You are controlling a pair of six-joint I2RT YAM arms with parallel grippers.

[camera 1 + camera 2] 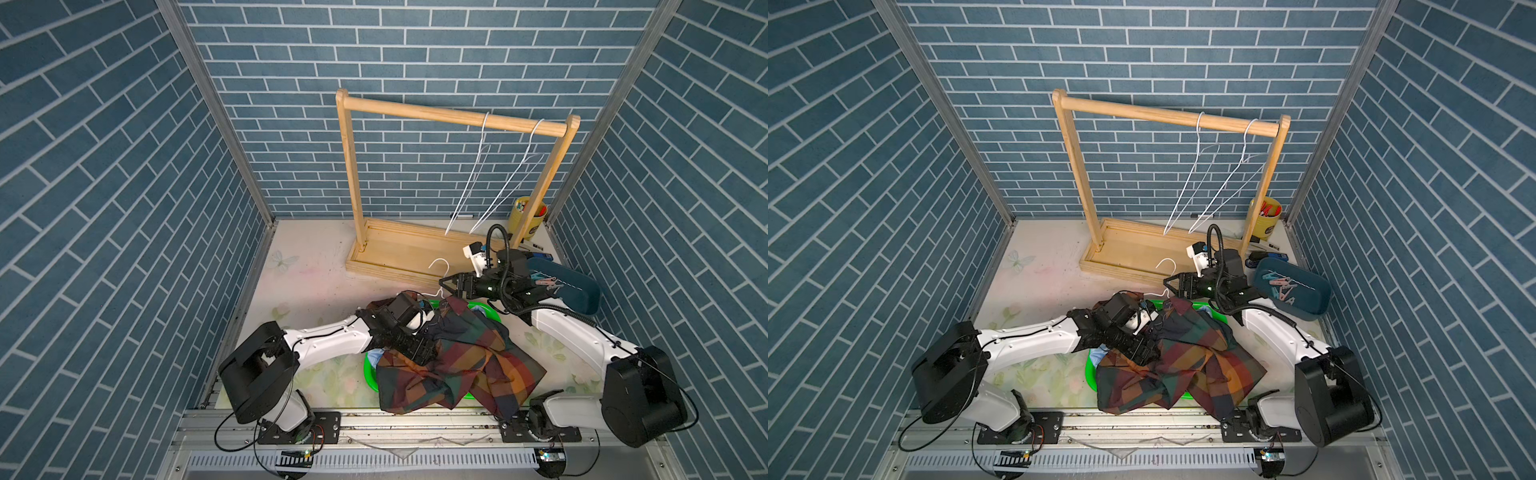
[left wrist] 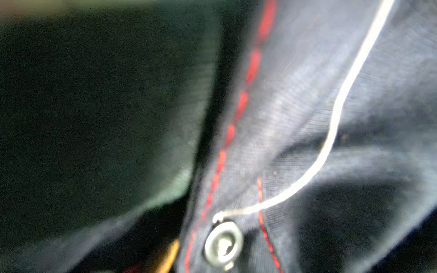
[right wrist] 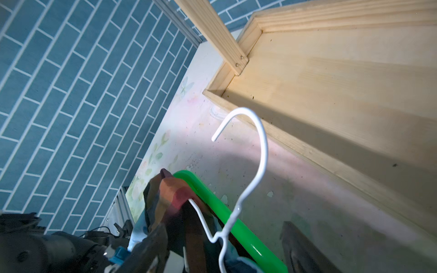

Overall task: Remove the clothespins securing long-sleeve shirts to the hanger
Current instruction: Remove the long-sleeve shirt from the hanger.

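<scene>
I count one long-sleeve shirt in plain sight, the dark plaid shirt (image 1: pixel 465 361), heaped over a green basin (image 1: pixel 371 376) at the front of the surface (image 1: pixel 307 282), with a scrap of light blue cloth (image 1: pixel 375 356) peeping from under it at the basin's rim. There are three white wire hangers. Two bare ones, the inner hanger (image 1: pixel 478 166) and the outer hanger (image 1: pixel 519 174), hang from the rail of the single wooden rack (image 1: pixel 453 114). The third hanger (image 1: pixel 440 266) lies in the plaid shirt with its hook sticking out toward the rack's base. The clothespins (image 1: pixel 1281 289), pink and teal, lie piled in one dark teal tray (image 1: pixel 582 291) on my right, too tangled to count. One yellow cup (image 1: pixel 524 220) stands behind the rack's post, its dark label too small to read. My left arm (image 1: pixel 328 332) stretches across from its base and bends at the wrist down into the shirt. The left jaws stand wide apart against the cloth, and I cannot tell whether a fold lies between them. My left wrist camera shows only dark fabric with red stitching and one metal snap button (image 2: pixel 223 244). My right arm (image 1: pixel 557 328) folds back from a raised elbow, its wrist turned so the right jaws point sideways just beside the third hanger's hook, parted and holding nothing
</scene>
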